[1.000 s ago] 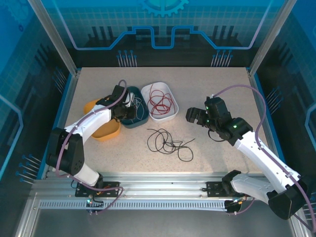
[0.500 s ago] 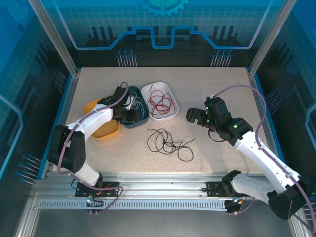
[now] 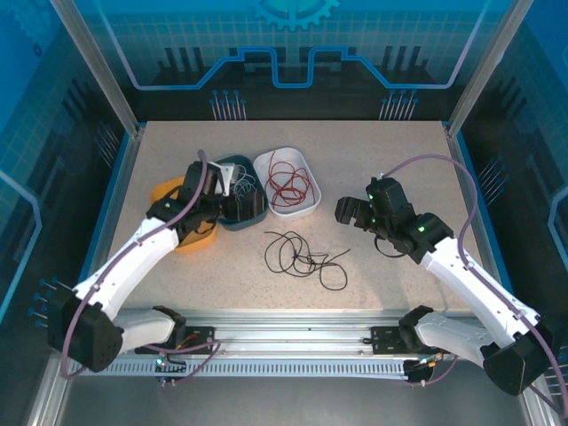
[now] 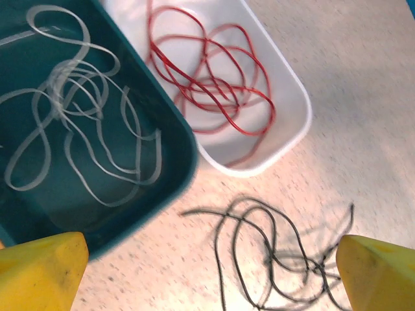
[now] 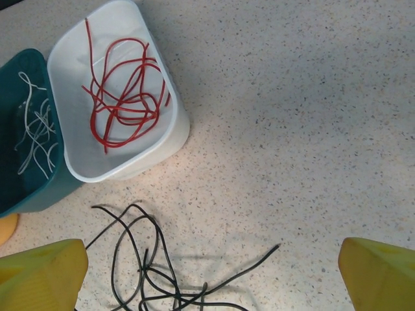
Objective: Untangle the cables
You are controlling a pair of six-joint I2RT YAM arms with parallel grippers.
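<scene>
Speckled beige table top (image 3: 399, 160), blue-lit enclosure walls behind.

Far left, overhead view: orange tray (image 3: 193, 238), partly covered by the left arm.

Left gripper (image 3: 231, 206) hovers over the near edge of the teal tray (image 3: 252, 213). In the left wrist view its yellow fingertips (image 4: 39, 272) sit at opposite lower corners, so the jaws are wide apart with nothing between them.

White cable (image 3: 241, 185) lies inside the teal tray. Overhead it is a faint scribble. The left wrist view resolves it into loose overlapping loops (image 4: 71, 123) on the tray floor.

White tray (image 3: 307, 206) touches the teal tray on its right side. Red cable (image 3: 286, 182) is coiled inside it, and both wrist views show the loops plainly (image 4: 214, 84) (image 5: 123, 103).

Black cable (image 3: 302, 257) lies on the bare table, just in front of the two trays, touching neither. The right wrist view shows one free end (image 5: 275, 246) trailing out to the right.

Right gripper (image 3: 349, 211) hangs above the table, right of the black cable and well apart from it. Its fingertips (image 5: 382, 278) are spread to the frame corners: jaws wide, holding nothing.
</scene>
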